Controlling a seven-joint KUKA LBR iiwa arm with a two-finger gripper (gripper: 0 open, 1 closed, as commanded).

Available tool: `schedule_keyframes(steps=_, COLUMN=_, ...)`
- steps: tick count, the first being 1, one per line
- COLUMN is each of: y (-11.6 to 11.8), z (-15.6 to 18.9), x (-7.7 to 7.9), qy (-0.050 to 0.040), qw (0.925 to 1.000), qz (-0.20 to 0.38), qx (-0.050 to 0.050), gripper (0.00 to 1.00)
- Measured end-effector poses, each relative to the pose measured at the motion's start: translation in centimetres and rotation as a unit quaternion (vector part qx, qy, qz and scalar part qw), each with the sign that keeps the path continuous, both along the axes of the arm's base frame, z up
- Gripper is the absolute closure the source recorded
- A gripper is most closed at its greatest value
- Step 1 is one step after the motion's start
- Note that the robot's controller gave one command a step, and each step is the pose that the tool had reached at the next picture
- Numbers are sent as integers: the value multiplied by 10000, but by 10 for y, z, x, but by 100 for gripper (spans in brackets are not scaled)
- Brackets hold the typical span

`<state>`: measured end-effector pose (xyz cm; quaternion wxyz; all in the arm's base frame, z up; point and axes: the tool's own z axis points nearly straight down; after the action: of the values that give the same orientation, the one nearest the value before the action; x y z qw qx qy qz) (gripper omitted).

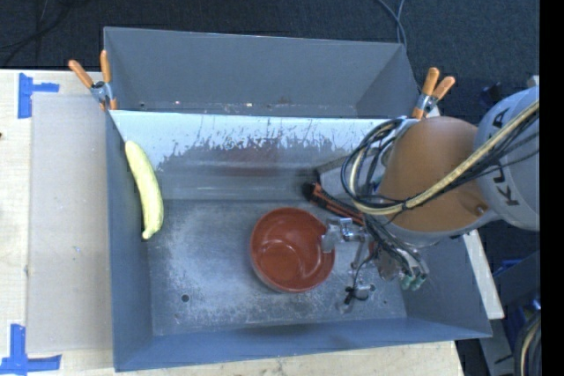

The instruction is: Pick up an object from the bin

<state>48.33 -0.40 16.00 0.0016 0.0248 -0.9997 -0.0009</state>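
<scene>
1. Hanging low over the floor of the grey bin, the arm's jaws sit just beside the right rim of a red bowl; whether they are apart or together cannot be told.
2. The bowl stands upright near the bin's middle.
3. An orange cover and looped cables crowd the wrist above.
4. A yellow banana lies along the left wall, well apart from the bowl.

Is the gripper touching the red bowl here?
Cannot tell. In the camera view the gripper sits close beside the right rim of the red bowl with no clear gap, but its own parts hide where they would meet.
</scene>
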Motion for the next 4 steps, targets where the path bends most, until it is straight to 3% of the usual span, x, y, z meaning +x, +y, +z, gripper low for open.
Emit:
schedule_keyframes(steps=1, y=15, z=-11, x=-4, qy=-21, qw=9999, qz=106, qx=-10, gripper=0)
schedule_keyframes(steps=2, y=36, z=-72, x=-4, qy=13, qw=9984, qz=565, qx=3, gripper=0)
schedule_keyframes(steps=3, y=37, z=-96, x=4, qy=-77, qw=9972, qz=744, qx=2, gripper=0)
schedule_keyframes(steps=4, y=52, z=-91, x=14, qy=-14, qw=9993, qz=378, qx=5, gripper=0)
